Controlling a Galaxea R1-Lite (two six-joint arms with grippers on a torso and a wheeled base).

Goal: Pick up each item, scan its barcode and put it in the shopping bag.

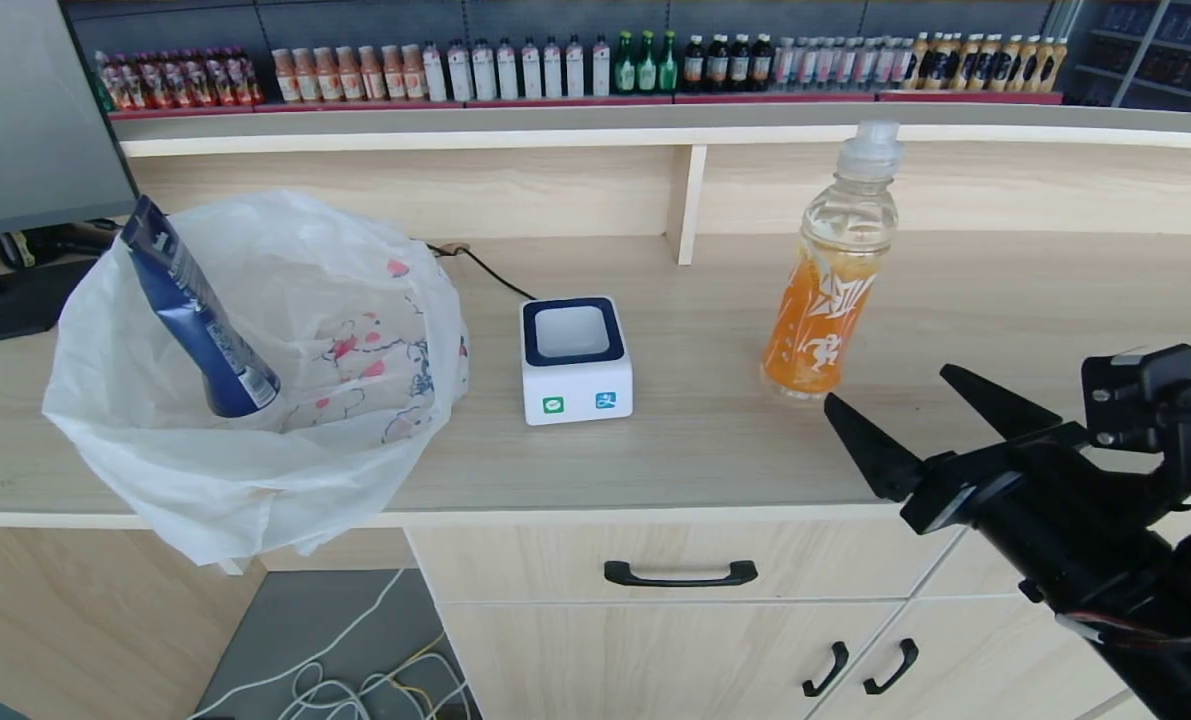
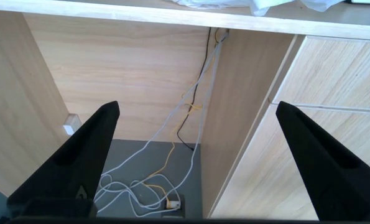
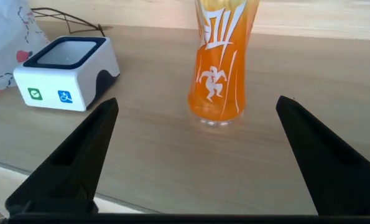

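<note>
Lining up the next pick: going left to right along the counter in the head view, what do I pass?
Shopping bag with a blue packet standing inside → white scanner → orange drink bottle → right gripper, open, just near of the bottle.

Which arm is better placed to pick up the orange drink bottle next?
Right. The right gripper is open just in front of the orange drink bottle, facing it. The left gripper hangs below the counter, facing the cable recess.
</note>
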